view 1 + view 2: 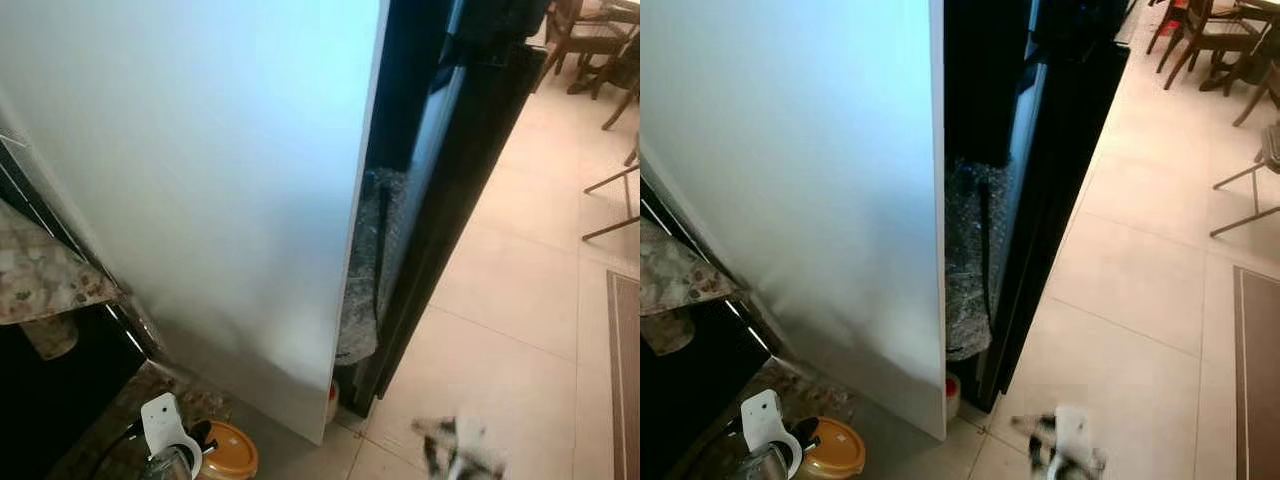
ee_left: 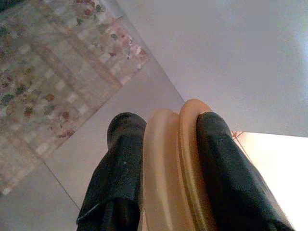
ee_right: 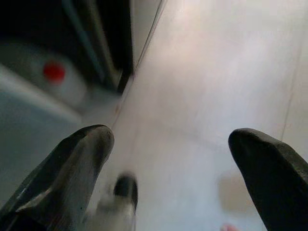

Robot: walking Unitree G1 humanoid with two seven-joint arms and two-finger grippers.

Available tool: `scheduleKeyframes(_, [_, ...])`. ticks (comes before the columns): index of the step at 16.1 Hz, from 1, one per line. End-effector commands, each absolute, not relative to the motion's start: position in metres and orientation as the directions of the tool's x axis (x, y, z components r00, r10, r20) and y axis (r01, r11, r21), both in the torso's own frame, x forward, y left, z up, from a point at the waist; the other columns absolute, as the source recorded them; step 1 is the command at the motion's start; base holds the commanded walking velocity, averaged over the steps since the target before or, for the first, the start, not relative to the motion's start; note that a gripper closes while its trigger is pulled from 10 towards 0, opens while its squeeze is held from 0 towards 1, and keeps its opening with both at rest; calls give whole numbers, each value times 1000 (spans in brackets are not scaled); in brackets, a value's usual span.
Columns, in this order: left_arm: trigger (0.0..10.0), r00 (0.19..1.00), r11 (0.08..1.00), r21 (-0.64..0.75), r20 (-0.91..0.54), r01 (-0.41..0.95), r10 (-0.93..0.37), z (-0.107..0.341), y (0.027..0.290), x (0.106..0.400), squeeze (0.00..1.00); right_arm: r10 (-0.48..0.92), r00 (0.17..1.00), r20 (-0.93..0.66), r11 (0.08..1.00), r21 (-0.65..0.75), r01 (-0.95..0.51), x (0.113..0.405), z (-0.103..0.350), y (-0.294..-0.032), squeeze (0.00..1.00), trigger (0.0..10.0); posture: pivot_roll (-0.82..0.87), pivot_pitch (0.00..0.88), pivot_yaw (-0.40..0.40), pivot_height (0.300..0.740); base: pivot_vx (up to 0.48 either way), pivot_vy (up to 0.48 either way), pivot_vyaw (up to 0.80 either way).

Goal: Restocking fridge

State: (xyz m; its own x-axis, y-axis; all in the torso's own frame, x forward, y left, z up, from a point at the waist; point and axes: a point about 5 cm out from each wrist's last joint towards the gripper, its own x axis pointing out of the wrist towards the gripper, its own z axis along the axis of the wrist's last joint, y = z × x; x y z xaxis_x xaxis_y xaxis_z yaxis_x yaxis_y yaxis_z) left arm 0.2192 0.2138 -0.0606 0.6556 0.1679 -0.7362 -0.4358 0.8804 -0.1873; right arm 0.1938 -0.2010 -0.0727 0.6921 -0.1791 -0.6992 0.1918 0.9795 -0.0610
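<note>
White slab of a fridge door [image 1: 200, 200] takes up most of the head view, from about 9 o'clock across to the middle. It's swung wide and seen from its plain outer face, so I can't tell what's stocked on the inside. At 1 o'clock is the dark fridge body [image 1: 460, 180], and in the gap between the two a bundle of clear bubble wrap pokes out. Low in that gap, near 6 o'clock, sits a small white bottle with a red cap [image 1: 952, 392], right by the bottom corner of the door.

Beige floor tiles [image 1: 510, 300] run off toward 3 o'clock, with chairs [image 1: 600, 40] up at 1–2 o'clock, well clear of the fridge.

At 7 o'clock the left gripper [image 2: 166, 168] is clamped on an orange lidded tub [image 1: 228, 452], fingers pinching across the lid rim so it hangs edge-on. My guess is that's the item to restock, carried low while the robot lines up with the opening. Can't see into the tub, so contents unknown.

Right gripper [image 3: 171, 159] points at the floor near the door's base, fingers spread wide, nothing in them. Probably kept free for handling the door.
</note>
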Motion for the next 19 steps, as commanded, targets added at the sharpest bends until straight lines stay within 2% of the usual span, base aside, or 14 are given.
scheduleKeyframes(1, [10000,654,881,-184,-737,-435,169,-61,215,218,0,-209,771,-602,971,-34,237,213,-58,-208,0,10000,47,0,1,740,0,0,0])
scheduleKeyframes(3, [10000,654,882,-184,-737,-434,168,-61,214,218,0,-230,857,-461,968,-15,251,236,-35,-216,0,10000,40,0,0,740,0,0,0])
scheduleKeyframes(4, [10000,654,882,-184,-737,-434,168,-61,214,218,0,-227,873,-432,969,-14,245,240,-30,-217,0,10000,40,0,0,740,0,0,0])
scheduleKeyframes(7, [10000,656,877,-188,-735,-442,173,-61,214,218,0,-171,944,-283,985,-26,170,245,-13,-203,0,10000,43,0,-11,740,0,0,0])
scheduleKeyframes(10, [10000,655,879,-186,-736,-440,172,-61,215,218,0,-20,975,-219,998,50,32,250,-4,-177,0,10000,33,0,-5,740,0,0,0])
scheduleKeyframes(11, [10000,656,880,-186,-736,-437,170,-61,214,218,0,-11,980,-200,999,47,21,254,1,-175,102,10000,31,0,-6,740,0,0,0])
scheduleKeyframes(12, [10000,656,881,-187,-736,-435,168,-61,213,218,0,-11,983,-182,999,48,20,261,7,-174,753,10000,32,0,-7,740,0,0,0])
scheduleKeyframes(13, [10000,657,881,-189,-736,-433,165,-61,212,219,0,-11,988,-156,999,51,19,272,16,-173,1000,10000,35,0,-9,740,0,0,0])
scheduleKeyframes(14, [10000,658,882,-190,-735,-430,163,-61,211,219,0,-5,991,-133,999,49,12,284,26,-172,1000,10000,37,0,-9,740,0,0,0])
scheduleKeyframes(17, [10000,657,881,-190,-736,-433,164,-61,211,219,0,64,991,-116,996,72,-55,296,36,-163,1000,10000,41,0,-9,740,0,0,0])
scheduleKeyframes(19, [10000,658,879,-193,-735,-436,165,-61,211,219,0,61,992,-114,996,78,-52,298,38,-162,1000,10000,37,0,-7,740,0,0,0])
